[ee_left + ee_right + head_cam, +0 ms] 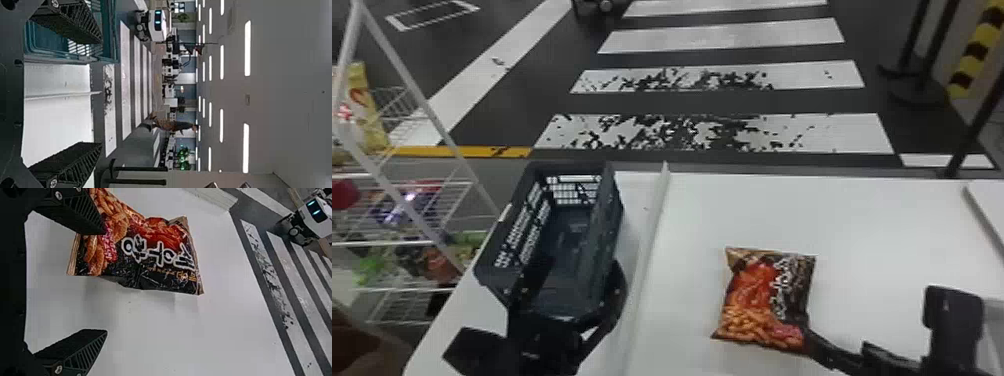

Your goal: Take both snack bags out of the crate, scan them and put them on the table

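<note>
The crate [609,212] sits by the wide-spread left gripper [537,316]; the snack bag [757,297] lies at one jaw of the wide-spread right gripper [869,320].

**White stripes [842,135] beyond our table [857,215]**

Past the table's far edge we see dark floor [507,115] crossed by those stripes — two of them speckled black. A white wire rack [382,243] stands beyond the left edge, black posts [917,95] past the far edge towards its right corner. Overhead, we see bright strip lights [247,47] on a pale ceiling [289,58].

Head view faces forward-down; nearer wrist views seemingly share its table [857,215].
</note>
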Controlling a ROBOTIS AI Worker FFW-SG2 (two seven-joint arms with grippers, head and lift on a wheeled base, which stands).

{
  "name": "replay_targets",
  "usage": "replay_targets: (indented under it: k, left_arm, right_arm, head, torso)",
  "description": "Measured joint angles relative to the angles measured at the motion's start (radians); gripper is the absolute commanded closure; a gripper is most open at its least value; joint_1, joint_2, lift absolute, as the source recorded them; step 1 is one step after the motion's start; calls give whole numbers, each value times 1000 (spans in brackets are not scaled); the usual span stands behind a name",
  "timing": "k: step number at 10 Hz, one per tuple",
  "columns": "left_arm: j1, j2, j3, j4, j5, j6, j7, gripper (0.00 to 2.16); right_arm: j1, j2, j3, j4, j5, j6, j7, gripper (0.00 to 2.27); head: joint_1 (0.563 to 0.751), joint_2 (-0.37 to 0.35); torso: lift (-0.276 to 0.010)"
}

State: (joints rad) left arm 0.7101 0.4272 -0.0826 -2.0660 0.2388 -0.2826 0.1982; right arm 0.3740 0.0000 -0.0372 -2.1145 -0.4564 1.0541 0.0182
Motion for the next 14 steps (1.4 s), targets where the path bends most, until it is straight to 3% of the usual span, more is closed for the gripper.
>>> replay_targets:
  k: [4, 9, 14]
  left_arm:
    - [-10, -1, -19, 17, 17, 17, -13, 76]
    - [-23, 7, -31, 47, 42, 21, -16, 76]
    - [-32, 7, -37, 68, 51, 21, -16, 76]
  right_arm:
    - [-45, 0, -46, 26, -80, 75, 38, 103]
    - [-127, 0, -100, 166, -181, 146, 90, 117]
    - [-169, 0, -105, 251, -216, 177, 126, 215]
  head:
    - [695, 186]
    - [695, 205]
    - [695, 230]
  torso:
    - [-92]
    - [-92]
    - [-92]
